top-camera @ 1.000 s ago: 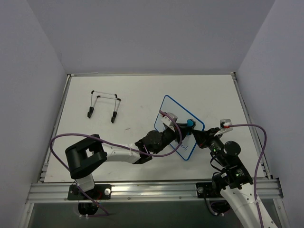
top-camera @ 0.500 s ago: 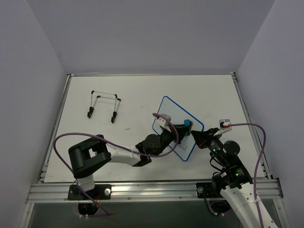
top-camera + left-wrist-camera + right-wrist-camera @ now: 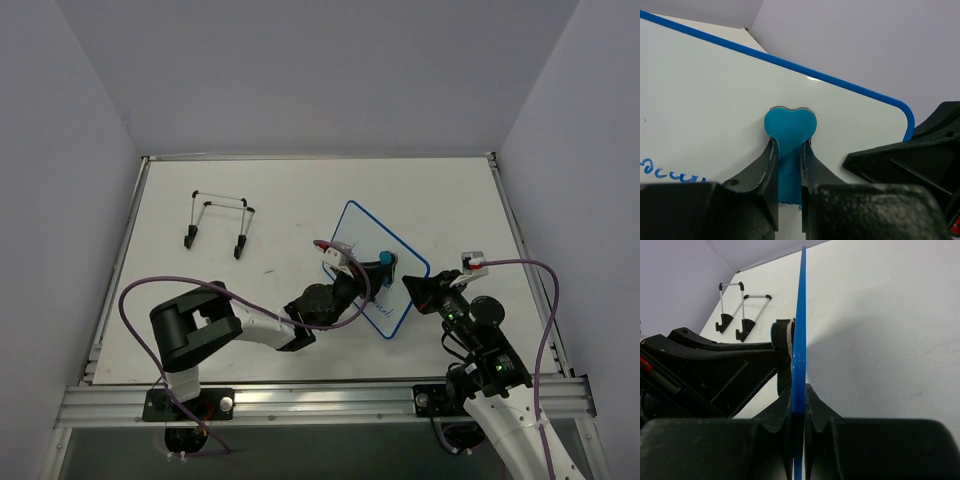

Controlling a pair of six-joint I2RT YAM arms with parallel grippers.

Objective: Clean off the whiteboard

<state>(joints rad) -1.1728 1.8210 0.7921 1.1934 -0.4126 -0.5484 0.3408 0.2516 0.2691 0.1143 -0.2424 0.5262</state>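
White table (image 3: 280,190): whiteboard (image 3: 800,315) pinched between right fingers (image 3: 816,412).

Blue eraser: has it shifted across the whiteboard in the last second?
Yes. The blue eraser, in the left claw, slid left along the whiteboard, away from its right corner.

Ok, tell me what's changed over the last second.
The left fingers, shut on the blue eraser, slid it leftward across the whiteboard, away from the right fingers. Nothing was taken hold of or let go. The right fingers keep their clamp on the board's edge, the blue writing remains, and the wire stand has not moved.
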